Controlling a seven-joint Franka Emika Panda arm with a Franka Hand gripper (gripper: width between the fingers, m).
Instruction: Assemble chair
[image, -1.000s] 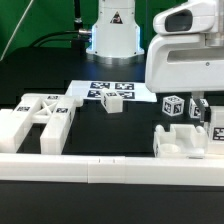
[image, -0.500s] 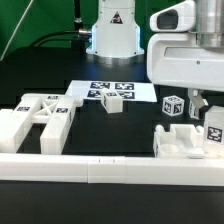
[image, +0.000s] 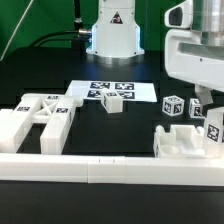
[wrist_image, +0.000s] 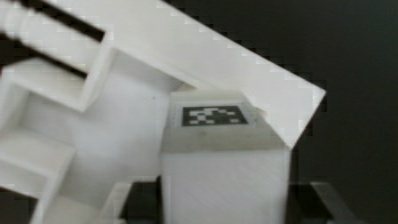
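Note:
My gripper (image: 210, 110) is at the exterior view's right edge, shut on a white square chair leg (image: 216, 128) with a tag, held upright. In the wrist view the leg (wrist_image: 224, 165) fills the gap between the dark fingers (wrist_image: 146, 200), its tag facing the camera. Just below and beside it sits a white blocky chair part (image: 184, 143), seen in the wrist view as slotted white surfaces (wrist_image: 71, 95). A flat slotted chair panel (image: 40, 118) lies at the left. A small white tagged block (image: 113, 101) and a tagged cube (image: 174, 106) sit mid-table.
The marker board (image: 92, 89) lies at the back centre before the white robot base (image: 112, 30). A long white rail (image: 100, 168) runs along the front edge. The arm's big white housing (image: 198, 50) hangs over the right side.
The arm's housing has turned at the wrist. The held leg has stayed at nearly the same spot. The other parts have not moved.

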